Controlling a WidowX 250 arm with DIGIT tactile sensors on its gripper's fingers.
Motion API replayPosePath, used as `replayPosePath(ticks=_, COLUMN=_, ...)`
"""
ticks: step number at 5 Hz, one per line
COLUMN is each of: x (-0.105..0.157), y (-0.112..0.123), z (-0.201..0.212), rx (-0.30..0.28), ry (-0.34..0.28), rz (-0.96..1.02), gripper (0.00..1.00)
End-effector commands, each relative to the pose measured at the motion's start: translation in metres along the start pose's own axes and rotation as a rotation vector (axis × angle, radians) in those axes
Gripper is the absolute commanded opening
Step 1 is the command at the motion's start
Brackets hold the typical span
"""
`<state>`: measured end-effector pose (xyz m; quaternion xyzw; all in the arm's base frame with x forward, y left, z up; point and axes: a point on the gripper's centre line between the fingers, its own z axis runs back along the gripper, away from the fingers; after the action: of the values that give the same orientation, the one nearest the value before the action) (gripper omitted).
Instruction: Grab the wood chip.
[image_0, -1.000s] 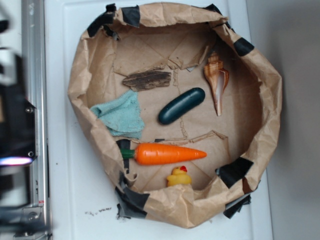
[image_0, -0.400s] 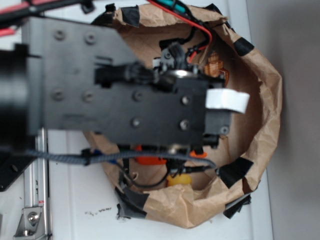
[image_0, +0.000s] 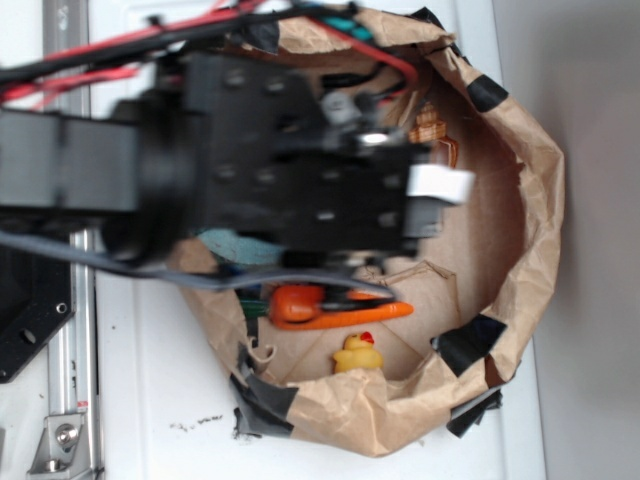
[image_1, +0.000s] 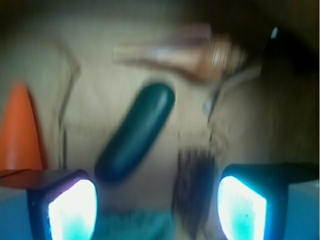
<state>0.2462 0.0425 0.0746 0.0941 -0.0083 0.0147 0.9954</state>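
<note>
The wood chip (image_1: 192, 192) is a dark, streaky, blurred strip in the wrist view, lying on the brown paper between my fingertips and nearer the right one. My gripper (image_1: 157, 210) hangs above it, open, with nothing between the two glowing pads (image_1: 70, 210). The teal cloth (image_1: 135, 225) lies just left of the chip, under the gap. In the exterior view my black arm (image_0: 300, 180) covers the chip and the gripper.
A green capsule (image_1: 135, 132) lies ahead of the left finger, a striped seashell (image_1: 190, 52) beyond it, a carrot (image_1: 20, 130) at the left. The exterior view shows the carrot (image_0: 345, 310), a yellow duck (image_0: 358, 353) and the paper bowl's taped rim (image_0: 535, 200).
The arm has swung in from the left over the bowl, hiding the chip, capsule and cloth in the exterior view. The objects in the bowl have not moved.
</note>
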Motion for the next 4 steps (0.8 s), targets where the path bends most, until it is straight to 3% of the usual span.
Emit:
replayPosePath(ticks=1, x=-0.035, y=0.047, z=0.033, rx=-0.048, ry=-0.087, rz=0.028, gripper=1.00)
replayPosePath(ticks=3, x=-0.045, y=0.067, z=0.030, rx=-0.063, ry=-0.065, rz=0.046, gripper=1.00)
replayPosePath(ticks=4, x=-0.040, y=0.069, z=0.017, rx=-0.102, ry=-0.050, rz=0.059, gripper=1.00)
